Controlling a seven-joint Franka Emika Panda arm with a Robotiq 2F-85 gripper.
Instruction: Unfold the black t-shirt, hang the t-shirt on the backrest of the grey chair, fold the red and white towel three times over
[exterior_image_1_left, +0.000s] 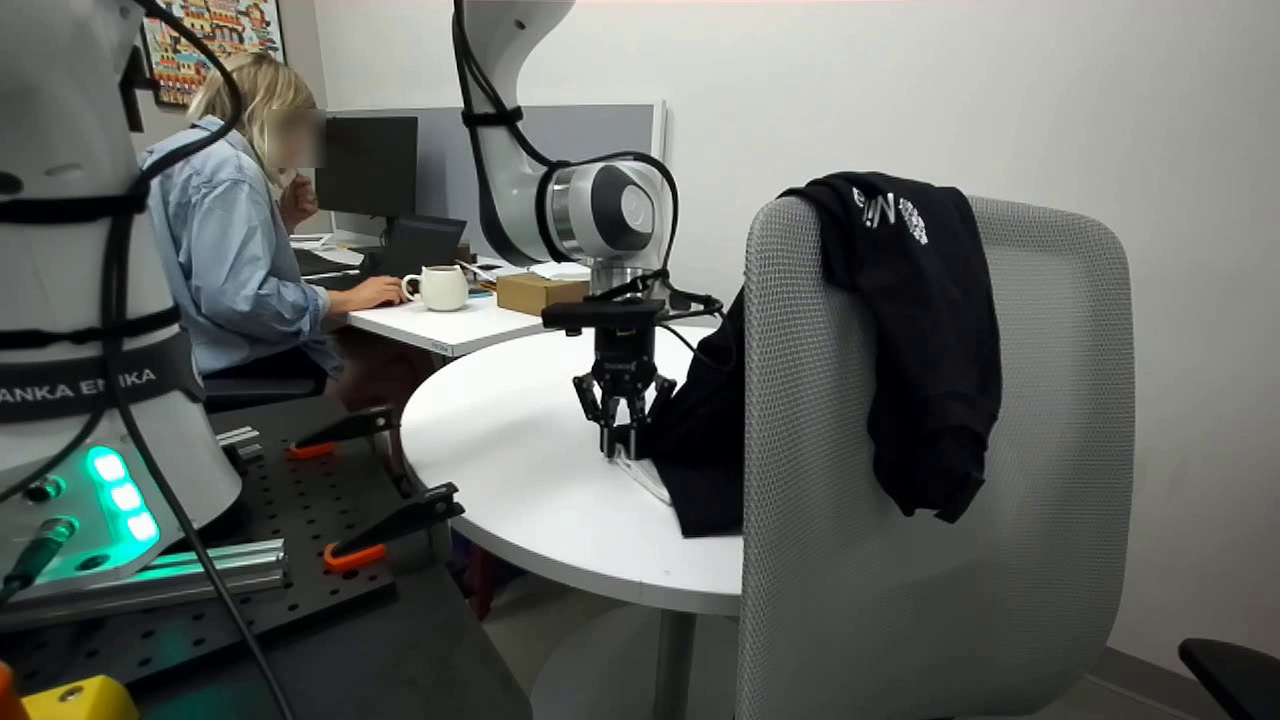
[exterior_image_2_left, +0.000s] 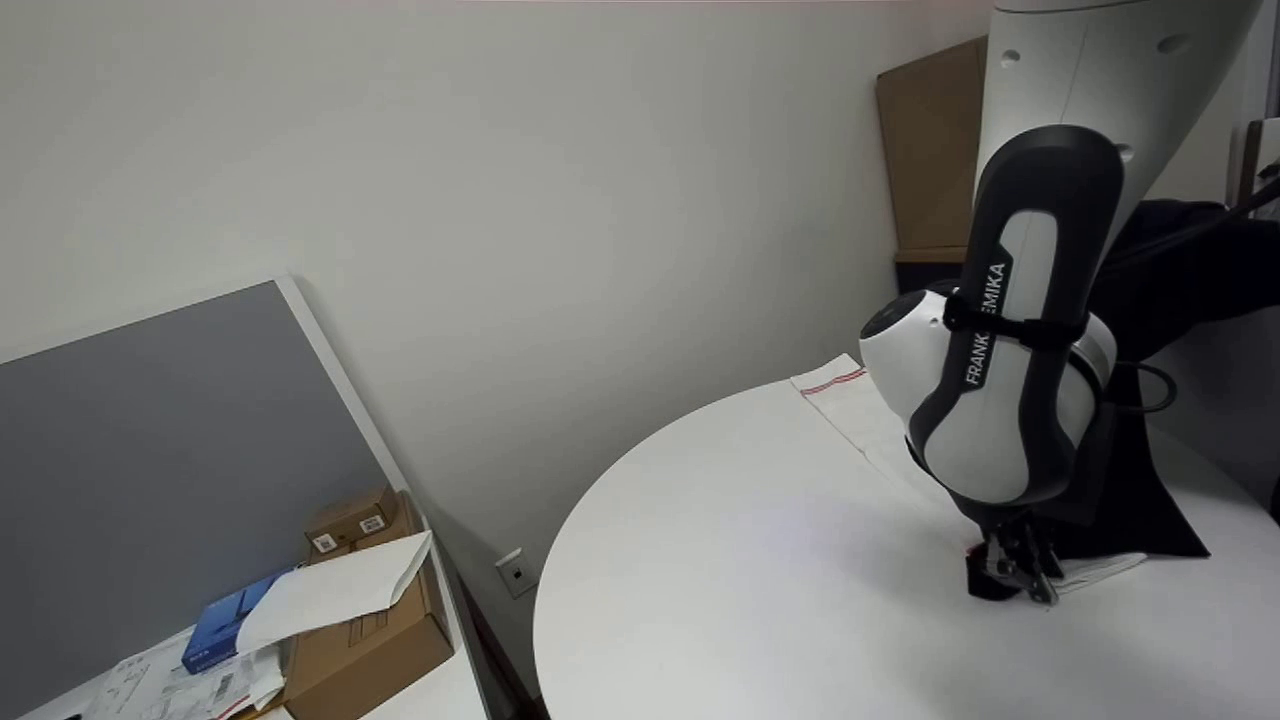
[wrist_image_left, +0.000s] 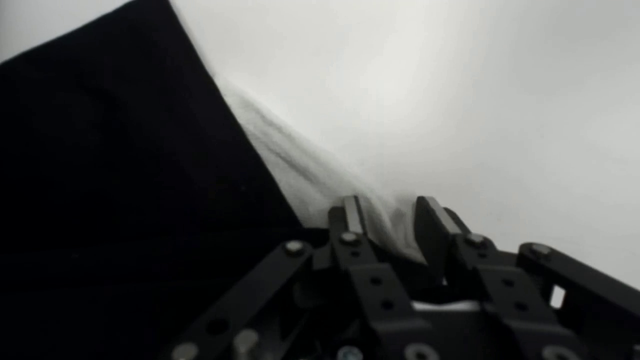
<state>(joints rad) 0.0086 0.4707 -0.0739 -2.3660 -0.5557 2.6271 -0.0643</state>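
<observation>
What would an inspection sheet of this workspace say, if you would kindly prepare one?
Surface: round white table.
Black t-shirt: draped over the grey chair, one end down at the table.
Red and white towel: on the table, partly hidden by the arm.
Clutter: cardboard boxes, papers and a white mug on the desk.
Jaws: pointing down, slightly apart, white cloth between; cannot tell if gripped.
Cables: black cables strapped along the arm.
Surroundings: person seated at the desk.

Grey chair (exterior_image_1_left: 1060, 420): upright mesh backrest, rounded corners; just beside the table (exterior_image_2_left: 720, 560).
Black T-shirt (exterior_image_1_left: 930, 330): draped over the backrest's top edge, white print uppermost; one section hangs, another reaches the table.
Red and white towel (exterior_image_2_left: 850, 400): on the table, partly covered by the T-shirt; striped corner flat, one edge creased.
</observation>
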